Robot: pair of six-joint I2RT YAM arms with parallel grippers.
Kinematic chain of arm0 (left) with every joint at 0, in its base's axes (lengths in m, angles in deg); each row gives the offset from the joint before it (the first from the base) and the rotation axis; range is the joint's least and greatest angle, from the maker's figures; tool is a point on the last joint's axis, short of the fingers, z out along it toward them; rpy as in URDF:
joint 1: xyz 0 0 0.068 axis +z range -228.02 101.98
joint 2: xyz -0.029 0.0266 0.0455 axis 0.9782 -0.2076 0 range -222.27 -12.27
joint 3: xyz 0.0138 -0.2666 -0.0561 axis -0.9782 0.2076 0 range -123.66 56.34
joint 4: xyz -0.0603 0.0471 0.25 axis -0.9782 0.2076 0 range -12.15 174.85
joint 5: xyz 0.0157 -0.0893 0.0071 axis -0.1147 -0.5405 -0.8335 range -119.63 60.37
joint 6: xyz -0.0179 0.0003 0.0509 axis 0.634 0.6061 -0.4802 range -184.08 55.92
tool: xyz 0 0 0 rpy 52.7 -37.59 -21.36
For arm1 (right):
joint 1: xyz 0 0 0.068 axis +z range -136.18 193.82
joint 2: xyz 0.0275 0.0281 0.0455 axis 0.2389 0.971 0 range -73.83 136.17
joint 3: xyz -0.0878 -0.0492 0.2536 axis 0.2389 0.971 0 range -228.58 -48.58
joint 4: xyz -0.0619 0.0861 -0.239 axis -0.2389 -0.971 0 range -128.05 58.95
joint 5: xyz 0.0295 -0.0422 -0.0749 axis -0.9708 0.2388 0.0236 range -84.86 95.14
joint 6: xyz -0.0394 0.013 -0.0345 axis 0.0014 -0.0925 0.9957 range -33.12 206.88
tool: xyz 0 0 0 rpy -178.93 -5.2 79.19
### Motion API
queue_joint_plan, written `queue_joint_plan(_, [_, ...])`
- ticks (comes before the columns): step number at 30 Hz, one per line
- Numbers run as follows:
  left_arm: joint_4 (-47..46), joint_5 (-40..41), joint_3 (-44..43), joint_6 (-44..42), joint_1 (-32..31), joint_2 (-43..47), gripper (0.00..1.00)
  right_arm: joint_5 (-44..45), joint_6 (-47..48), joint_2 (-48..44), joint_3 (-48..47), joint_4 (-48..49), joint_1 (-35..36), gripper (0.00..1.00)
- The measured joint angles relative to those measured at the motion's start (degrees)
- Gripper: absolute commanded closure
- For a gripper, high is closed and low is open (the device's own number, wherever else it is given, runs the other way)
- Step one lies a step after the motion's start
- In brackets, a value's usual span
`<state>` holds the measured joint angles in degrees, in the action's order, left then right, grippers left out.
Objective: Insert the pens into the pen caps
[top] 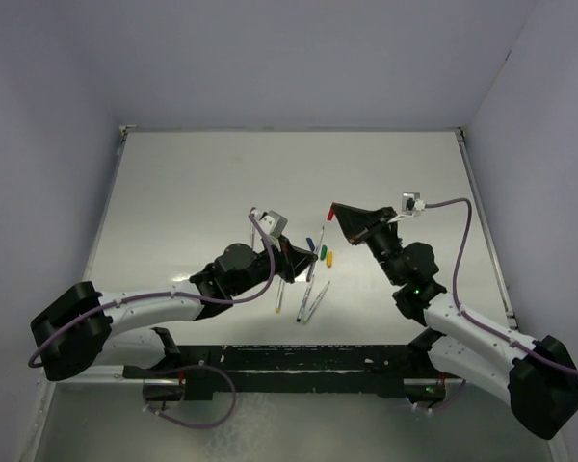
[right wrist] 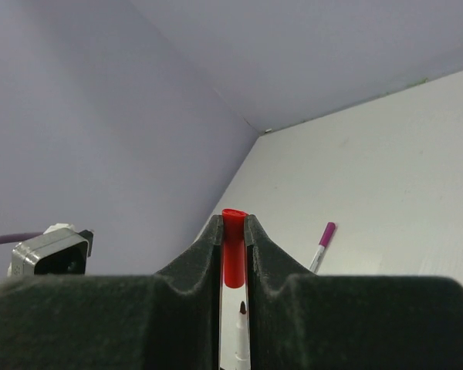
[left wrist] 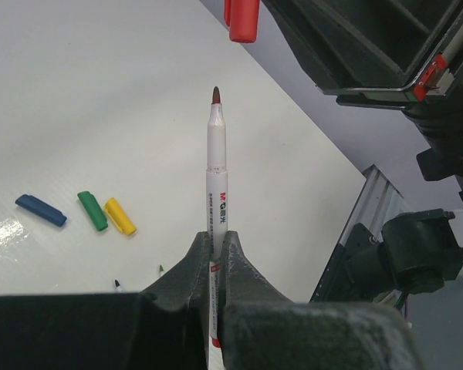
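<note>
My left gripper [left wrist: 216,235] is shut on a white pen [left wrist: 217,173] with a dark red tip, held upright. Its tip points at the red cap [left wrist: 241,19] a short gap above it. My right gripper [right wrist: 233,220] is shut on that red cap [right wrist: 233,250], and the pen tip [right wrist: 241,310] shows just below the cap between the fingers. Blue [left wrist: 40,210], green [left wrist: 92,210] and yellow [left wrist: 120,216] caps lie side by side on the table. A pen with the purple cap on it [right wrist: 322,243] lies on the table. In the top view both grippers [top: 302,263] [top: 337,212] meet mid-table.
Three loose pens [top: 279,294] [top: 302,306] [top: 317,300] lie on the white table [top: 193,192] near the left gripper, just nearer than the green [top: 324,251] and yellow [top: 329,259] caps. Raised rails edge the table at left, back and right. Purple cables trail from both arms.
</note>
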<state>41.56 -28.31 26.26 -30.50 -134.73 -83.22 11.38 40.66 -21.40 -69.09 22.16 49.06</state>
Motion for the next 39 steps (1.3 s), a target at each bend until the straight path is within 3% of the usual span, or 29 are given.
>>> queue_joint_plan(39, [-0.02, 0.09, 0.00, 0.24, 0.00, -0.33, 1.00, -2.82, -1.77, 3.80, 1.20, 3.65, 0.00, 1.00])
